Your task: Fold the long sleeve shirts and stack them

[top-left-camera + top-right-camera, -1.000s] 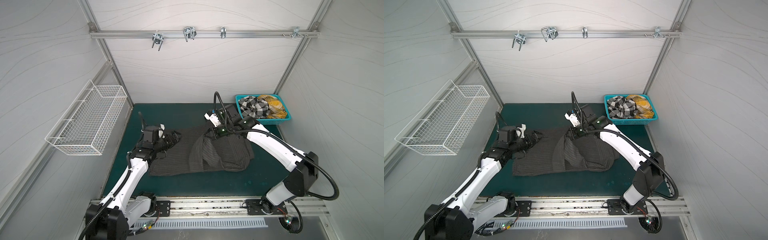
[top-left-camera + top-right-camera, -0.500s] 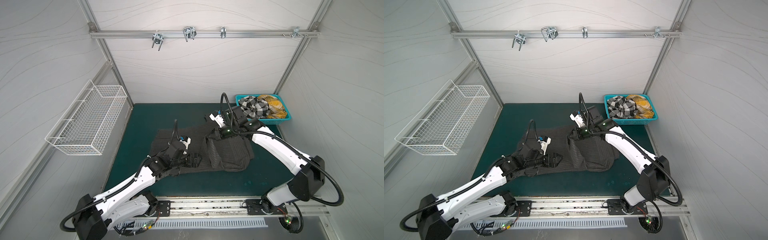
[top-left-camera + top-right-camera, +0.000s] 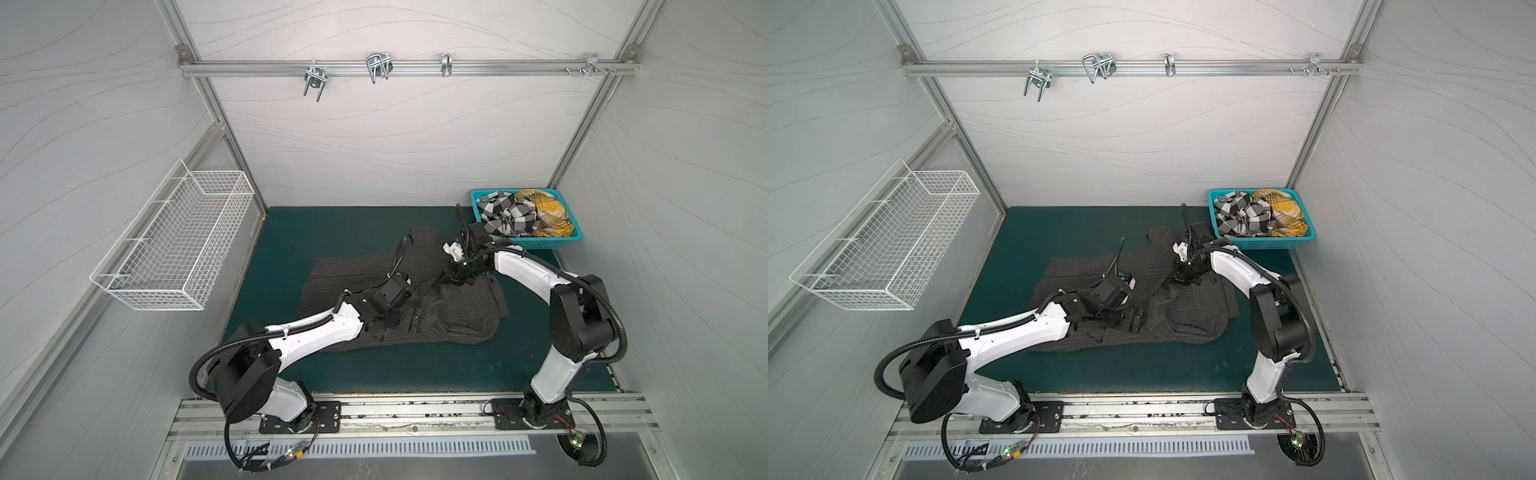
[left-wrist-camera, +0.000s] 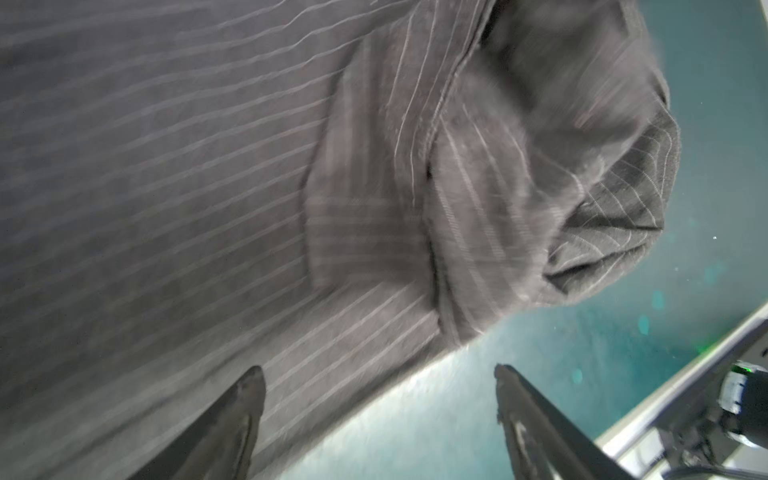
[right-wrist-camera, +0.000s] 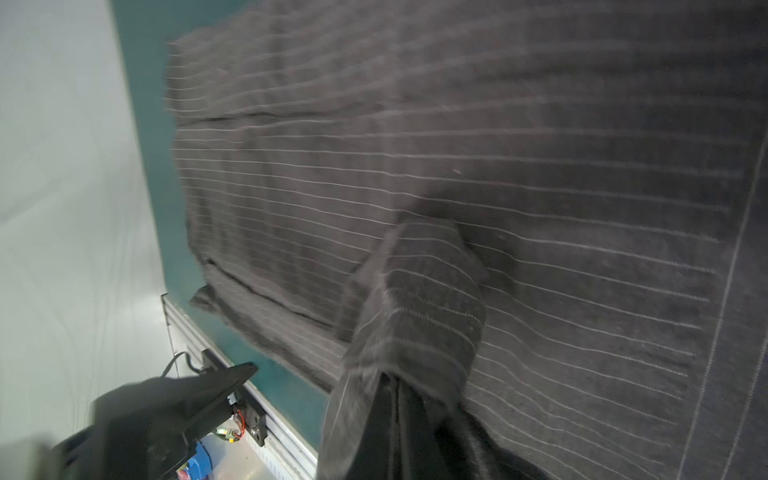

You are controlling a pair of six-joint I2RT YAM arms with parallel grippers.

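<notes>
The grey pinstriped shirt (image 3: 457, 307) lies half-folded on the bench (image 3: 291, 232). The right claw (image 5: 386, 386) pinches a fold of it; the left claw (image 4: 378, 399) hangs spread over its hem. The checked shirt (image 3: 505, 214) and yellow shirt (image 3: 548, 210) wait crumpled in the basket (image 3: 540, 243).

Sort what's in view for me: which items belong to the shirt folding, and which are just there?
Job items:
- charcoal grey pinstriped cloth shirt, spread on the mat
- black-and-white checked cloth shirt, in the basket
- mustard-yellow plaid cloth shirt, in the basket

Just there:
- teal plastic lattice basket
- white wire wall basket
- metal hooks on the rail
</notes>
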